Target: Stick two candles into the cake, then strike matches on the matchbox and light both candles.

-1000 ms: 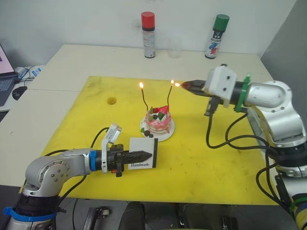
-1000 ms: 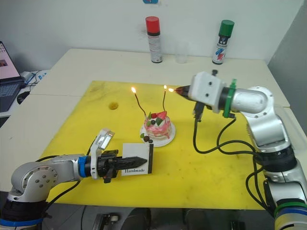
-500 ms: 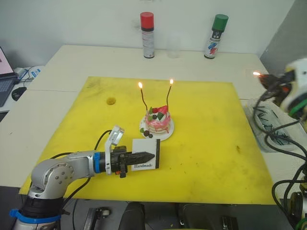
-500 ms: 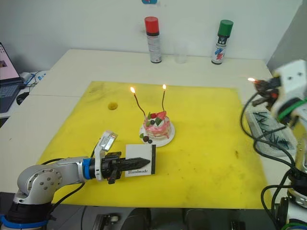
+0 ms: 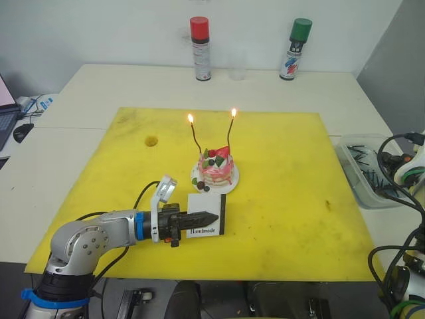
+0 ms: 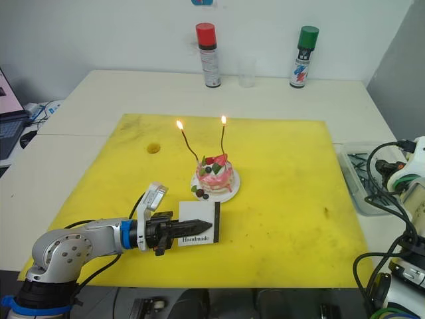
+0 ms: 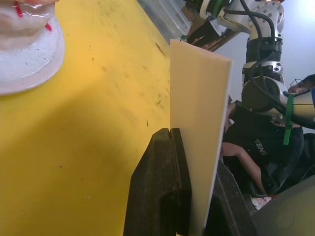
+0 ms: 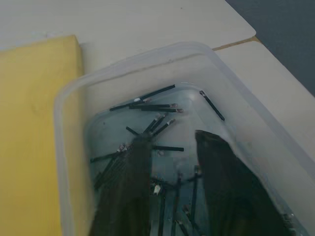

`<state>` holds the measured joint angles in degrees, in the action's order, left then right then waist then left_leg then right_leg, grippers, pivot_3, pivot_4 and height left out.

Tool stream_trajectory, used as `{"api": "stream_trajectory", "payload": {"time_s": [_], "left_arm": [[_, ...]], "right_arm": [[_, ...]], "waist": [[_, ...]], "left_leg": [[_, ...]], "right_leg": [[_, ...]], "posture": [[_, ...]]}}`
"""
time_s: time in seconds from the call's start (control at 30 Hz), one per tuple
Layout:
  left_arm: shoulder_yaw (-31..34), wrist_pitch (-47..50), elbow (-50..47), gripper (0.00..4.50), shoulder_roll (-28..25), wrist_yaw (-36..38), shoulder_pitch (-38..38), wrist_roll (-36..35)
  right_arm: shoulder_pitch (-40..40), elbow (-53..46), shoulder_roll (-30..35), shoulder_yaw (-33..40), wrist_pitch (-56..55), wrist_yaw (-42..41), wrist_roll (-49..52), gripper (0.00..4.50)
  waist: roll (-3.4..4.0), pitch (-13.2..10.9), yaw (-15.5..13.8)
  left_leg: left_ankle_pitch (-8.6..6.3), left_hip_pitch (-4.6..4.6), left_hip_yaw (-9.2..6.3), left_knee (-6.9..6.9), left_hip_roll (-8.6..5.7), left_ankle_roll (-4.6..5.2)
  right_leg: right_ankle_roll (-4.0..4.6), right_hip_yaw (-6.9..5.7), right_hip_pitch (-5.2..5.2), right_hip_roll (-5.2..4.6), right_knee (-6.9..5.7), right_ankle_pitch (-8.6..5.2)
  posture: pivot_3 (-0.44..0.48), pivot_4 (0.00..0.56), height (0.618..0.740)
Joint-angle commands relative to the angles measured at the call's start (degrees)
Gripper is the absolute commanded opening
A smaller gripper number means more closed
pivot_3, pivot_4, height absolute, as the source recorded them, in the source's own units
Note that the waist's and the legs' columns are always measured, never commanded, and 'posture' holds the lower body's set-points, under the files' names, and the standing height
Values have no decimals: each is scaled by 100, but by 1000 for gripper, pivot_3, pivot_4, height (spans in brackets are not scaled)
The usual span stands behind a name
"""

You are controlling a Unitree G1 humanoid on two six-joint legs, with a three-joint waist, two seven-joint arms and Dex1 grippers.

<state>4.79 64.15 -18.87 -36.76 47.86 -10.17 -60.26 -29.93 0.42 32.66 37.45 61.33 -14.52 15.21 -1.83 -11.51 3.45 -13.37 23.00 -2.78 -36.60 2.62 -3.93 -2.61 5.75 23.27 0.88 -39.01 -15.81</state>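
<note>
The cake [image 5: 215, 169] sits on its small white plate [image 5: 229, 184] near the middle of the yellow mat [image 5: 285, 193] that covers the counter [image 5: 99, 86]. Both candles [image 5: 194, 135] stand upright in the cake, each with a small flame at its tip; the one on the cake's left side leans slightly outward, the other [image 5: 231, 129] rises nearly straight.

In front of the cake, toward the robot and just apart from the plate, the matchbox [image 5: 206, 222] stands on edge with its printed face toward the robot and its black strip on the side away from the arm. The left gripper [image 5: 199, 218] comes in from the cake's left-front side, its jaws closed tight on the matchbox; the left wrist view shows the white card wall of the box [image 7: 199, 128] pinched between the two black fingers [image 7: 162, 191], with the plate's rim [image 7: 47, 64] nearby.

Well to the right of the cake, off the mat's edge, a clear plastic tray [image 5: 358, 176] holds loose dark matches [image 8: 147, 105]. The right gripper [image 8: 189, 194] hangs over this tray, its jaws spread apart with nothing between them, the fingers held above the matches.

Behind the cake, at the far edge of the counter, stand a red-capped spray can [image 5: 199, 40], a clear cup [image 5: 236, 66] and a green-capped spray can [image 5: 295, 40].
</note>
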Motion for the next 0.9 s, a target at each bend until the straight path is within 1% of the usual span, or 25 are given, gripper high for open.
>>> {"api": "stream_trajectory", "payload": {"time_s": [0.03, 0.1, 0.17, 0.2, 0.3, 0.37, 0.43, 0.47, 0.5, 0.53, 0.6, 0.63, 0.67, 0.73, 0.83, 0.87, 0.9], "left_arm": [[114, -17, -127, 0, 23, -78, 22, -121], [176, 50, -129, 0, 32, -174, 31, -207], [266, 190, -118, 0, 31, -319, 9, -369], [305, 272, -113, 0, 25, -401, -8, -462], [456, 632, -37, 0, 91, -855, -128, -881], [610, 1040, 183, 0, 157, -1482, -269, -1414], [643, 1459, 335, 0, 77, -2032, -359, -1724], [644, 1580, 391, 0, 50, -2256, -388, -1825], [641, 1701, 479, 0, 36, -2494, -428, -1911], [620, 1812, 627, 0, 58, -2699, -482, -2013], [550, 1989, 840, 0, 73, -2938, -607, -2156], [532, 2046, 908, 0, 78, -3017, -653, -2226], [502, 2095, 964, 0, 91, -3097, -703, -2257], [284, 2198, 992, 0, 131, -3178, -856, -2061], [62, 2221, 897, 0, 66, -3110, -960, -1759], [-3, 2206, 849, 589, 6, -3029, -966, -1652], [-87, 2181, 792, 734, -76, -2902, -965, -1525]], "right_arm": [[-212, -233, 36, 391, 36, 211, 262, 2778], [-217, -390, 56, 444, 63, 247, 382, 3452], [-108, -658, 110, 383, 28, 146, 508, 4178], [-60, -800, 118, 360, 16, 74, 597, 4469], [278, -1332, 322, 19, -260, -464, 831, 4469], [547, -1820, 470, -176, -167, -1111, 1332, 4469], [876, -2296, 666, -322, 18, -1813, 1955, 4469], [993, -2430, 746, -375, 48, -2016, 2137, 4469], [1162, -2628, 887, -473, 85, -2310, 2371, 4469], [1448, -2943, 1163, -697, -19, -2787, 2520, 4469], [1953, -3463, 1708, -1155, -347, -3585, 2633, 4469], [2100, -3587, 1883, -1293, -490, -3790, 2642, 4469], [2226, -3679, 2041, -1441, -682, -3963, 2572, 4469], [2422, -3916, 2317, -1902, -1159, -4295, 2335, 4469], [2460, -4001, 2434, -2260, -1509, -4399, 2238, 4469], [2454, -3996, 2436, -2327, -1592, -4400, 2211, 4500], [2450, -3991, 2433, -2371, -1641, -4379, 2204, 4500]], "waist": [[0, 0, -2], [0, 0, -3], [1, 0, -3], [1, 0, -2], [2, -1, -2], [5, -3, -5], [4, -3, -5], [4, -2, -6], [4, -2, 3], [5, -3, -4], [6, -2, -16], [5, -3, -19], [5, -2, -18], [3, -2, -17], [1, -1, -14], [1, -1, -14], [1, -1, -17]], "left_leg": [[0, 0, 0, 2, 0, 0], [0, 1, 0, 5, 0, 0], [0, 1, 0, 8, 0, 0], [0, 0, 0, 11, 0, 0], [0, -1, -2, 16, 0, 0], [0, 0, -3, 16, 0, 0], [0, -1, -6, 16, 2, 0], [0, 0, -7, 16, 2, 0], [0, -1, -8, 16, 2, 0], [0, -2, -9, 16, 3, 0], [0, -2, -9, 16, -1, 0], [0, -2, -11, 16, 0, 0], [0, -1, -13, 16, 0, 0], [0, -3, -12, 14, -1, 0], [0, -4, -11, 6, -2, -1], [1, -4, -11, 5, -2, -1], [1, -4, -11, 4, -2, -1]], "right_leg": [[0, 0, 0, 0, 1, 0], [0, -1, 0, 0, 2, 0], [0, 0, 1, 0, 3, -1], [0, -1, 1, 0, 4, -1], [0, -2, 2, 0, 4, -2], [0, -2, 2, 0, 4, -2], [-1, -5, 1, 1, 4, -3], [-2, -6, 1, 1, 4, -3], [-2, -7, 1, 1, 3, -3], [-2, -7, 0, 3, 3, -3], [-3, -7, -1, 0, 4, -3], [-3, -10, -1, 2, 5, -4], [-3, -12, -1, 2, 5, -4], [-4, -11, -2, 0, 6, -3], [-5, -10, -3, 0, 6, -2], [-5, -9, -3, 0, 5, -2], [-5, -9, -3, 0, 5, -2]], "posture": [[0, 150, 733], [0, 150, 733], [0, 150, 733], [0, 150, 733], [0, 150, 733], [0, 150, 733], [0, 150, 733], [0, 150, 733], [0, 150, 733], [0, 150, 733], [0, 150, 733], [0, 150, 733], [0, 150, 733], [0, 150, 733], [0, 150, 733], [0, 150, 733], [0, 150, 733]]}}
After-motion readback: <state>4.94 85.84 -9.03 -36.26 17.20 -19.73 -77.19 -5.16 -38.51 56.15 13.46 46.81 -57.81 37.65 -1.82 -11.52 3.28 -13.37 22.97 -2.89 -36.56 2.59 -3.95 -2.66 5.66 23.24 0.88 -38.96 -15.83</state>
